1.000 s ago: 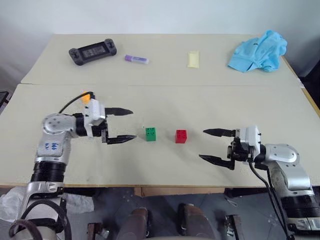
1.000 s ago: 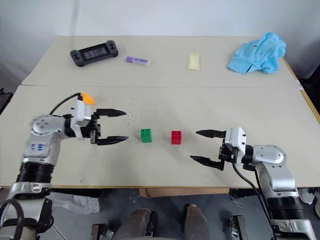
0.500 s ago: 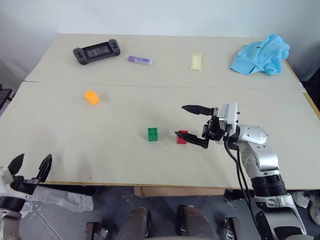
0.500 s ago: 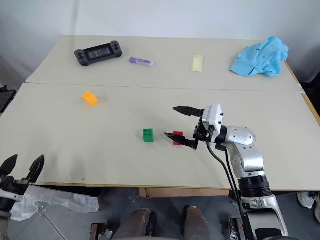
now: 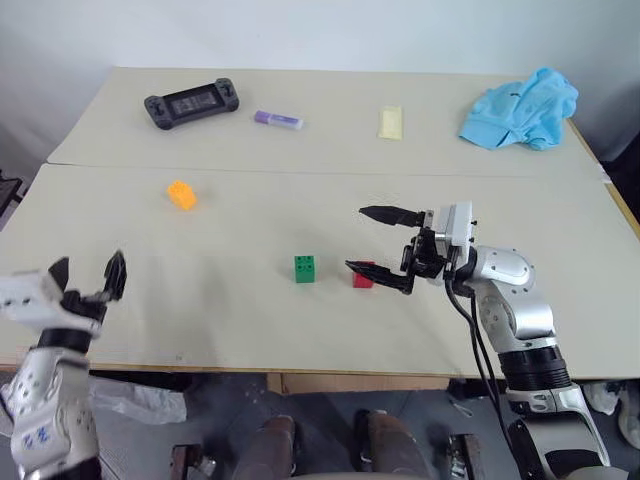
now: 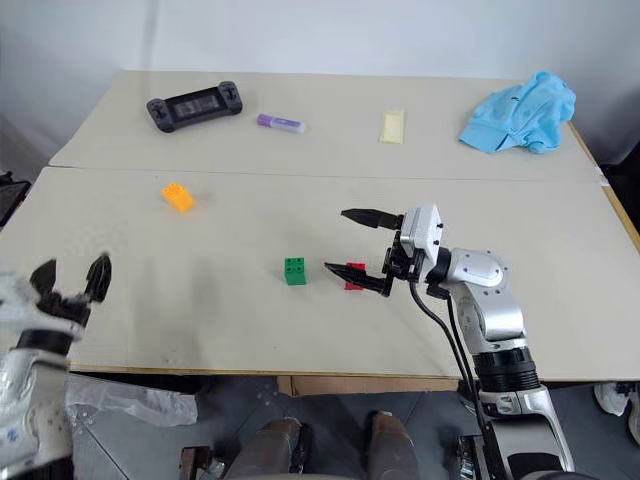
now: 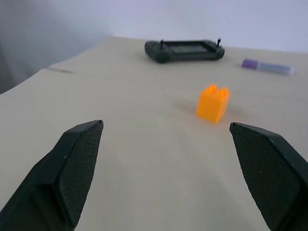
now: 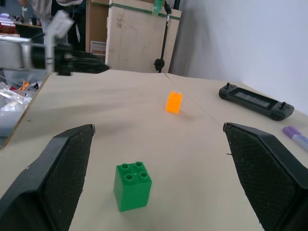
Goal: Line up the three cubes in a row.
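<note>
Three cubes lie apart on the near table. The orange cube (image 5: 181, 193) is far left, the green cube (image 5: 305, 268) sits in the middle, and the red cube (image 5: 364, 277) is just right of it. My right gripper (image 5: 356, 238) points left with its fingers wide open, and its nearer finger crosses the red cube. The right wrist view has nothing between the fingers, with the green cube (image 8: 132, 185) and orange cube (image 8: 173, 102) ahead. My left gripper (image 5: 88, 275) is open at the front-left edge, facing the orange cube (image 7: 213, 102).
On the far table lie a black game controller (image 5: 190, 102), a purple tube (image 5: 274, 119), a pale yellow packet (image 5: 389, 122) and a crumpled blue cloth (image 5: 520, 104) at the right. A seam (image 5: 300, 170) runs between the two tables. Bare tabletop surrounds the cubes.
My left arm pulled back from beside the orange cube to the front-left edge. My right gripper swung left from the front right to the red cube. The cubes stayed put.
</note>
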You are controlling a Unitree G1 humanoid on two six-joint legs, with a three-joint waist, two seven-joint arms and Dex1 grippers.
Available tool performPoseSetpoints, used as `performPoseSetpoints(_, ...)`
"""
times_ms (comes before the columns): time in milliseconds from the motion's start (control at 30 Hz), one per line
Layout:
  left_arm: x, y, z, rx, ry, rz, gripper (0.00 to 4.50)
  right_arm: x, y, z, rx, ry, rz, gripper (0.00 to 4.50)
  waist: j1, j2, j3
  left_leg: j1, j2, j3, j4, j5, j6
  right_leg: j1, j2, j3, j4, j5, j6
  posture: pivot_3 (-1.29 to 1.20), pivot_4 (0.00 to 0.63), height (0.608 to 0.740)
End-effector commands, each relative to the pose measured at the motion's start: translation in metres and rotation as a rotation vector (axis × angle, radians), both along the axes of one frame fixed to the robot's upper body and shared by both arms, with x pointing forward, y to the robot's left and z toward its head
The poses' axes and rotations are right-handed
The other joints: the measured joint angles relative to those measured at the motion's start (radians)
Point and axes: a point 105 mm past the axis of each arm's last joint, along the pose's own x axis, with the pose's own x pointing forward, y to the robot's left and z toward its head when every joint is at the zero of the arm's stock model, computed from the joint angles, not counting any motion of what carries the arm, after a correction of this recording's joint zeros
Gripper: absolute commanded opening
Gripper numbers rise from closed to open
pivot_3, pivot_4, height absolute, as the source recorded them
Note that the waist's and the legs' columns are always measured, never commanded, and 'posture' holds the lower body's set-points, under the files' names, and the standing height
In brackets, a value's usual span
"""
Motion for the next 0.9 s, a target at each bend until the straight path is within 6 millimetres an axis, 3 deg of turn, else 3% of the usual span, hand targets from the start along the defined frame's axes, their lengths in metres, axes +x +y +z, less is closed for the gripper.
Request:
performPoseSetpoints(33,0.031,0.002,-0.006,0.009,0.063,0.055,4.48,-0.003,0.0,0.009,0.005,-0.057,-0.009,4.5,-0.001,-0.001,0.0,0.0,-0.001,0.0,0.0,0.0,0.0,0.0,0.001,-0.001,0.001,0.0,0.0,0.0,0.15,0.74)
performPoseSetpoints(267,0.091,-0.025,0.005,0.019,0.106,0.028,4.48,-0.007,0.0,0.008,0.004,-0.05,-0.015,4.5,-0.01,-0.001,-0.001,-0.001,-0.002,0.003,0.0,0.0,0.0,-0.003,0.002,-0.005,0.001,0.0,0.001,0.0,0.15,0.74)
performPoseSetpoints(367,0.106,-0.037,0.003,-0.017,0.128,0.132,4.48,-0.008,0.0,0.006,0.006,-0.042,-0.022,4.5,-0.009,-0.002,-0.001,-0.001,-0.002,0.003,0.0,0.001,0.001,-0.003,0.002,-0.006,0.001,0.001,0.001,0.0,0.15,0.74)
performPoseSetpoints(667,0.127,-0.065,0.003,-0.11,0.158,0.236,4.48,-0.01,0.001,0.004,0.007,-0.033,-0.025,4.5,-0.002,-0.002,-0.001,-0.001,-0.002,0.004,0.0,0.001,0.0,-0.003,0.001,-0.006,0.001,0.001,0.002,0.0,0.15,0.74)
performPoseSetpoints(900,0.142,-0.072,0.003,-0.121,0.231,0.297,4.48,-0.011,-0.001,0.006,0.006,-0.036,-0.029,4.5,0.001,-0.002,-0.001,-0.001,-0.003,0.004,0.0,0.001,0.0,-0.003,0.002,-0.006,0.001,0.001,0.002,0.0,0.15,0.74)
